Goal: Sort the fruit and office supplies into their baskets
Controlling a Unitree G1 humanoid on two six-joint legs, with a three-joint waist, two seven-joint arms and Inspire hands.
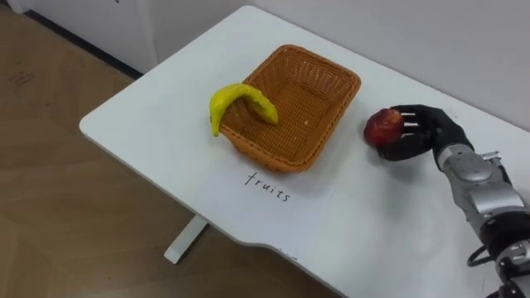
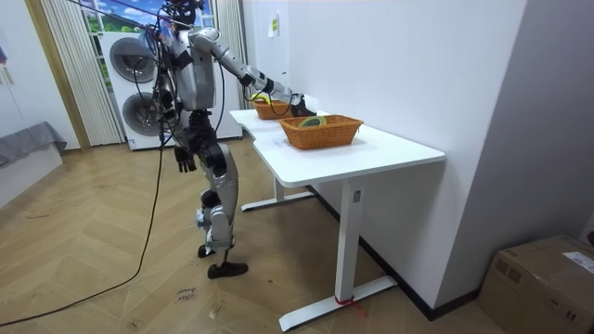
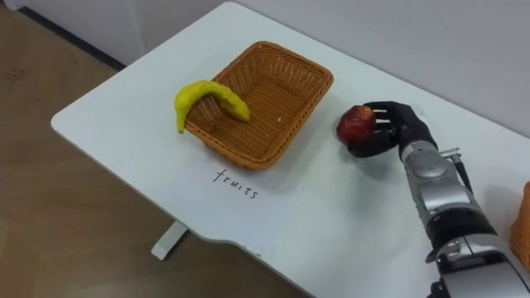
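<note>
Wicker is all you get of the second basket (image 3: 525, 217) in the right eye view: a sliver at the frame's edge, well to the right of the fruit basket (image 1: 273, 153), with the rest cut off. The room view shows that second basket whole, standing on the same white table (image 1: 166, 124) apart from the fruit basket. Something green and yellow (image 2: 313, 121) lies in it, too small for you to make out. The left hand (image 2: 184, 160) hangs by the robot's hip, away from the table, and it is too small there to tell its state. The robot stands at the table's edge with its right arm stretched out over the top.

Look at the right hand (image 1: 422, 132) next, just to the right of the fruit basket. Its dark fingers are still open round a red apple (image 1: 383, 127), just starting to close on it from the side away from the basket, so the apple's far side is hidden behind them. The apple is near the basket's right wall but not touching it. You cannot tell whether it rests on the table or is held just clear of it.

A yellow banana (image 1: 240, 98) is draped over the fruit basket's left rim, one end hanging outside toward the table and the other reaching into the basket. A handwritten word (image 1: 267, 187) sits on the table just in front of the basket's near wall.
</note>
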